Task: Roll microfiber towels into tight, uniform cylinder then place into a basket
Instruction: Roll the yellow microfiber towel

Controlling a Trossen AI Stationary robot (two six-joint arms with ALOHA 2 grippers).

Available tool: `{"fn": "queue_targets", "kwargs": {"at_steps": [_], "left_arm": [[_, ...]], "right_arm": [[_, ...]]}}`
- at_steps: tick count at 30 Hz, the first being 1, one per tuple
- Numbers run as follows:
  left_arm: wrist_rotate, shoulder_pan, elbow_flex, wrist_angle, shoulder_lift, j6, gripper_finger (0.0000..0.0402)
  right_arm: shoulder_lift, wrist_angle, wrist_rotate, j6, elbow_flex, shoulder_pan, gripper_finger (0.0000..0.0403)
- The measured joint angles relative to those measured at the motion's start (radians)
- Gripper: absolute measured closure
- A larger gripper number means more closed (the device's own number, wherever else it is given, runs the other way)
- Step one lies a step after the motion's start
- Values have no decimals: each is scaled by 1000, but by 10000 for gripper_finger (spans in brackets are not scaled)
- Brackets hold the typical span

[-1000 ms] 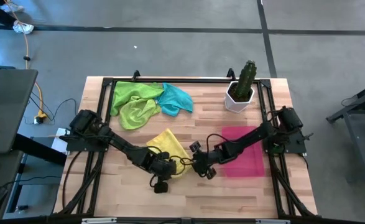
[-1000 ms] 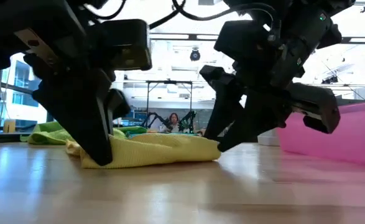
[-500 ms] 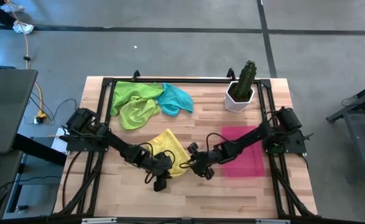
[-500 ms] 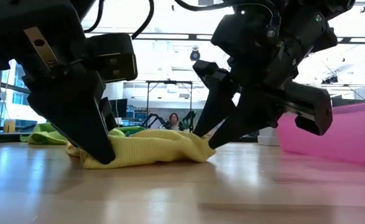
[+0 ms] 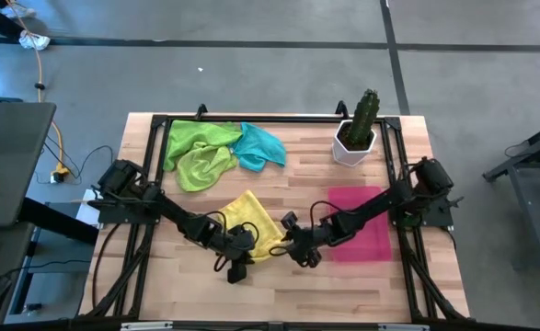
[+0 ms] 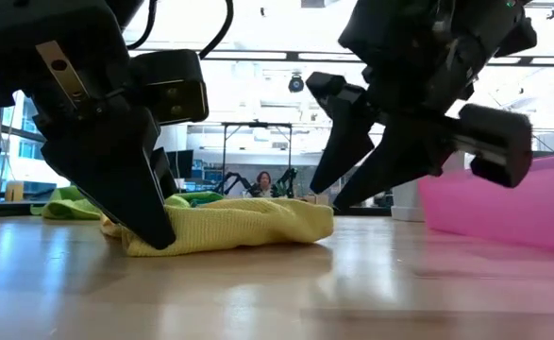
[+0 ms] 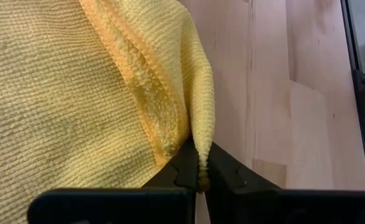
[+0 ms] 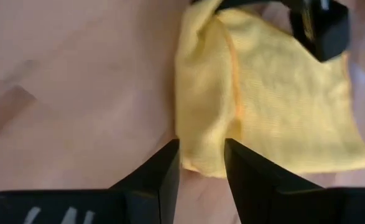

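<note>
Green towels (image 5: 197, 152): 2 lime cloths, crumpled in a heap, just behind the yellow towel.
Teal towel (image 5: 261, 145): bunched, touching the green heap's right side.
Left gripper (image 7: 199, 180): fingers pressed together, pinching the yellow towel's edge.
Yellow towel (image 5: 255, 223): waffle-textured, folded and rumpled, lying on the table (image 5: 343, 285).
Right gripper (image 8: 202, 163): fingers spread, at the yellow towel's right edge, gripping nothing.
Basket (image 5: 373, 241): pink, shallow, right of the yellow towel.
</note>
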Motion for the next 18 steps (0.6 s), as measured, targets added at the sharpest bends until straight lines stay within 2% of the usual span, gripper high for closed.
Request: {"fn": "queue_targets", "kwargs": {"at_steps": [4,13,18], "left_arm": [[0,6,0,1,0,0,397],[1,7,0,6,0,0,397],[24,8,0,9,0,9,396]], "right_arm": [[40,52,-102,-1,1,-31,286],[132,206,-128,-9,1,-75,286],[149,212,-150,49,3,-85,297]]}}
